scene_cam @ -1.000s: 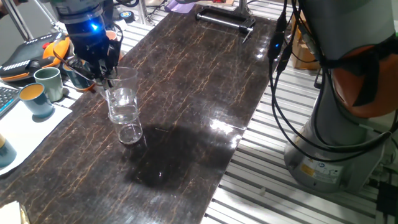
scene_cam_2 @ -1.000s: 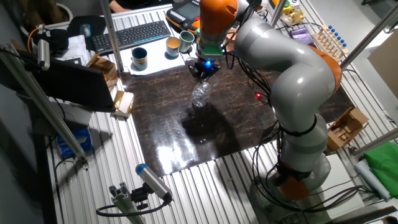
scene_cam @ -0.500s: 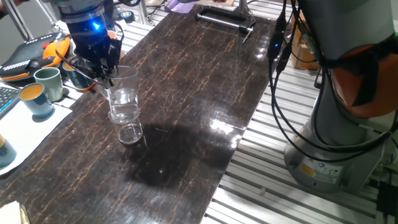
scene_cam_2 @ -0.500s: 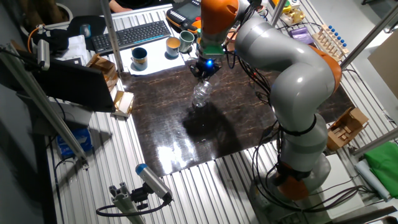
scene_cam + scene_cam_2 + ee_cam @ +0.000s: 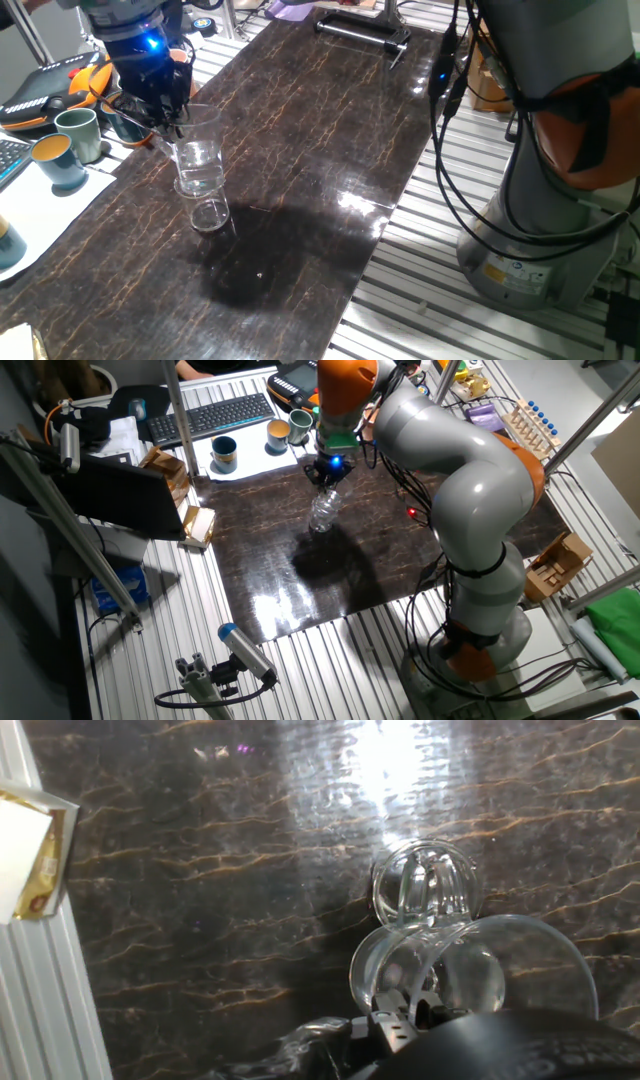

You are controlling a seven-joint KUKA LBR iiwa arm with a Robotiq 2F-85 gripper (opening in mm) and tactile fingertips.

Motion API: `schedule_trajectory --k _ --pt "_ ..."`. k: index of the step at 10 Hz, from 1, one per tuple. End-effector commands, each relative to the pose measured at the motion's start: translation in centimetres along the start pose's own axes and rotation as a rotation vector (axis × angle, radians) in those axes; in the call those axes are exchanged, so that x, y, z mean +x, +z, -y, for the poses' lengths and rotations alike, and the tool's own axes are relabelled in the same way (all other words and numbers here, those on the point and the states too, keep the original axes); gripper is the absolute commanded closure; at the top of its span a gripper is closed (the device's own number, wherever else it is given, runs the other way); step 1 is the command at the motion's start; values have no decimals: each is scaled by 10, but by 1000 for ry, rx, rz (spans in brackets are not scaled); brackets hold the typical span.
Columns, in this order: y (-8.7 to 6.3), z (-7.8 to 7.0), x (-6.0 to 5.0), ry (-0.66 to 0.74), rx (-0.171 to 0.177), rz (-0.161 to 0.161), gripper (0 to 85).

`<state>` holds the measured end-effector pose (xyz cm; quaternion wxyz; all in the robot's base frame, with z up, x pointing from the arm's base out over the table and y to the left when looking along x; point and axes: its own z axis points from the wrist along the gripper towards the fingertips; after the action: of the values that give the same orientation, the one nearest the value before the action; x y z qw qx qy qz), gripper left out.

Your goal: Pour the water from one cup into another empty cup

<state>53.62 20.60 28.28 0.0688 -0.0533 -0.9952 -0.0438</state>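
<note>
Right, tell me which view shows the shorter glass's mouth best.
The hand view: it looks down into the shorter glass. One fixed view shows its side below the tumbler; in the other it blurs with the tumbler.

A dark marble-patterned table (image 5: pixel 300 130) with gold veining is filling the centre of the frame and glinting under bright light. A short clear glass (image 5: pixel 208 213) is standing on it at centre left. A black bar-shaped object (image 5: pixel 362 30) is lying at the top.
</note>
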Motion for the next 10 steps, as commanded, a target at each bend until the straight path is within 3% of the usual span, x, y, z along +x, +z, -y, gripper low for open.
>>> schedule_trajectory --k 1,3,6,8,10 --pt "0 0 0 1 -15 1 843" --pt "0 0 0 15 -50 -12 843" --pt "0 -29 -15 50 -84 -22 843" --pt "6 -35 -23 54 -134 -31 843" --pt "16 -42 -27 62 -153 -30 843"
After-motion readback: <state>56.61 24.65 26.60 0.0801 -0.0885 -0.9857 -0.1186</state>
